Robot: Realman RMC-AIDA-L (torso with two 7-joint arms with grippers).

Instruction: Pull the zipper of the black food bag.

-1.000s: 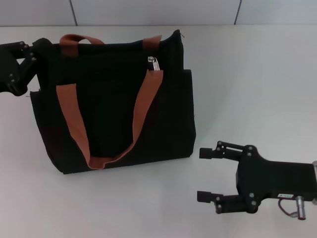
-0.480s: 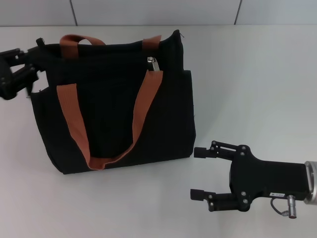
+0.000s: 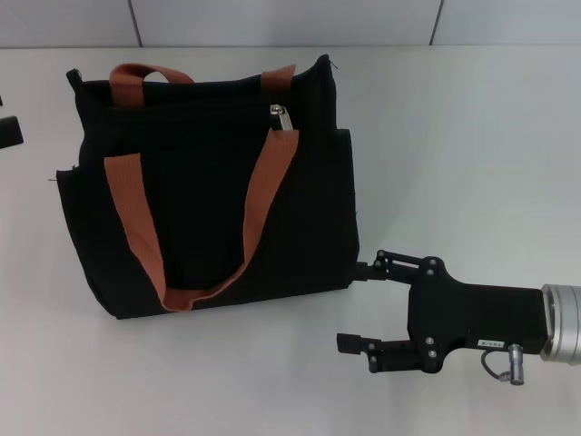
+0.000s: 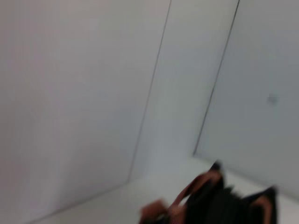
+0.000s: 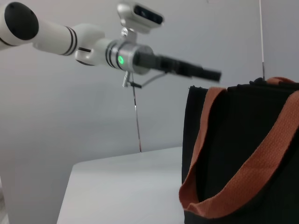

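Observation:
The black food bag (image 3: 209,200) stands on the white table with its two rust-brown straps (image 3: 263,200) across its face. The small silver zipper pull (image 3: 280,113) sits near the bag's top edge, right of the middle. My right gripper (image 3: 359,306) is open and empty, just off the bag's front right corner, one fingertip (image 3: 366,266) close to the fabric. My left gripper (image 3: 7,130) shows only as a black sliver at the left edge, away from the bag. The right wrist view shows the bag (image 5: 243,154) and the left arm's gripper (image 5: 205,73) above it.
The white table (image 3: 454,136) stretches to the right of the bag and in front of it. A light panelled wall (image 3: 272,23) runs along the table's far edge. The left wrist view shows mostly wall, with the bag (image 4: 229,205) low in the picture.
My left gripper has pulled away from the bag's far left corner, out to the left edge. My right gripper has moved left, toward the bag's front right corner.

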